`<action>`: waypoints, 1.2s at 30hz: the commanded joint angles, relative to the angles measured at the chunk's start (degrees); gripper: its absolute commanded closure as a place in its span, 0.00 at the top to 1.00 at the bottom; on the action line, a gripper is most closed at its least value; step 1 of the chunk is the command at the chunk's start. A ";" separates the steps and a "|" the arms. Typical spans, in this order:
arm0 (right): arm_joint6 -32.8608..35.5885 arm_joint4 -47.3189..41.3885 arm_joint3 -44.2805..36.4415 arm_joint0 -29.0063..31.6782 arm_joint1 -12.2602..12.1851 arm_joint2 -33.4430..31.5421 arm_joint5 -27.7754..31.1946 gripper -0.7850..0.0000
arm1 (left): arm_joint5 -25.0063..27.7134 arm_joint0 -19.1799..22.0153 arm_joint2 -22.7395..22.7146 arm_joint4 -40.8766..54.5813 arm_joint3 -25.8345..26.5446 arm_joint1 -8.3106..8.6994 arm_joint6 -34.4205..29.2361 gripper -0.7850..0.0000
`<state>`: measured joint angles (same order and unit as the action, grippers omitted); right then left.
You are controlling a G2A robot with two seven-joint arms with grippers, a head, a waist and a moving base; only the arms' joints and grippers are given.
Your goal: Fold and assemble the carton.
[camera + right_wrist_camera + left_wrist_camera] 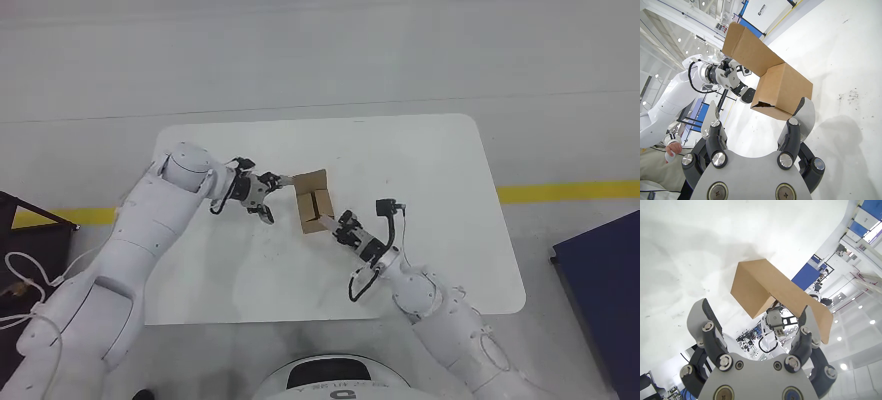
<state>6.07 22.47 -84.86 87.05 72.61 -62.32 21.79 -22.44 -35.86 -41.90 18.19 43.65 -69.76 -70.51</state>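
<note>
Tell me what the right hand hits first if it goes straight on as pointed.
Most likely the carton: its nearly closed end faces the open right hand, just ahead between the fingers. One finger sits at its corner; contact is unclear.

The left arm (150,230) and right arm (450,325) were glossy white with rounded shells, a black cable (689,74) looping past each wrist. The left gripper (755,308) and right gripper (759,103) matched: a pale grey plate (757,380), black linkages (710,344) pinned by silver screws (724,361) (two larger ones near the base), and grey fingers (807,113) with ribbed black pads (712,315).
</note>
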 commanded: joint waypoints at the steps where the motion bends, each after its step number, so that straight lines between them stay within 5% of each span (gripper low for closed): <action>1: 0.62 -0.91 0.23 -0.32 0.08 0.19 0.13 0.89 | 0.14 -0.33 0.22 -1.11 0.37 0.31 -1.78 1.00; 13: 2.40 -6.05 2.84 -2.90 0.75 1.33 0.80 0.91 | -0.57 -3.48 0.28 -5.59 8.25 2.42 -8.89 1.00; 26: 2.29 -11.41 1.74 -1.71 0.36 -2.50 2.81 0.96 | -2.74 -6.17 -3.95 -10.13 15.64 5.56 -6.11 1.00; 36: 13.59 -23.21 0.68 0.59 -0.22 -3.63 4.57 0.93 | -2.04 -8.24 -5.34 -11.95 19.69 7.16 -8.49 1.00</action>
<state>18.10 0.85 -84.38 87.63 72.42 -66.03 26.11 -24.19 -43.90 -47.22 6.18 62.83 -62.65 -79.15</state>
